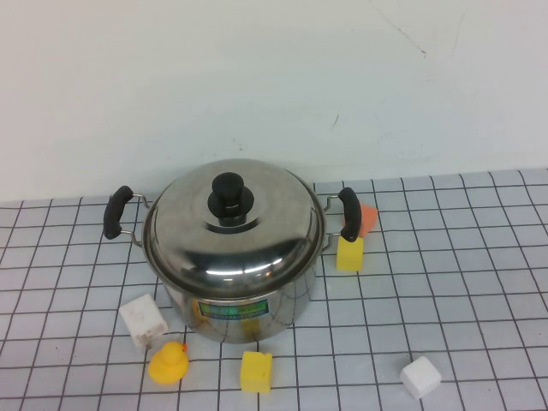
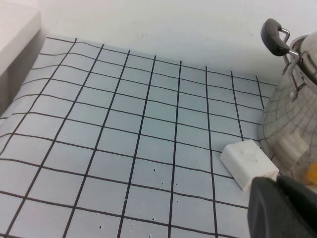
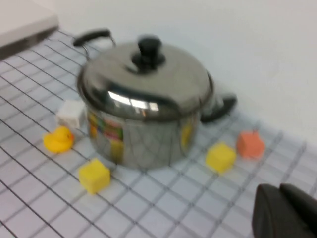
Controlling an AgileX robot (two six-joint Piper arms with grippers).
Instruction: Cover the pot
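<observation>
The shiny steel pot [image 1: 244,304] stands on the gridded table, with black side handles [image 1: 117,211] and a green-blue label. The domed steel lid [image 1: 193,235] with its black knob [image 1: 228,195] sits on the pot's rim. Neither gripper shows in the high view. My left gripper [image 2: 278,180] is shut and empty, low over the table beside a white block [image 2: 247,163], to the left of the pot [image 2: 290,124]. My right gripper [image 3: 280,191] is shut and empty, away from the pot [image 3: 143,134], looking at it and its lid [image 3: 163,79] from the right.
Around the pot lie a white block [image 1: 143,319], a yellow duck [image 1: 169,362], a yellow block [image 1: 256,371], another yellow block [image 1: 349,253], an orange block [image 1: 368,219] and a white block [image 1: 420,376]. A white wall stands behind.
</observation>
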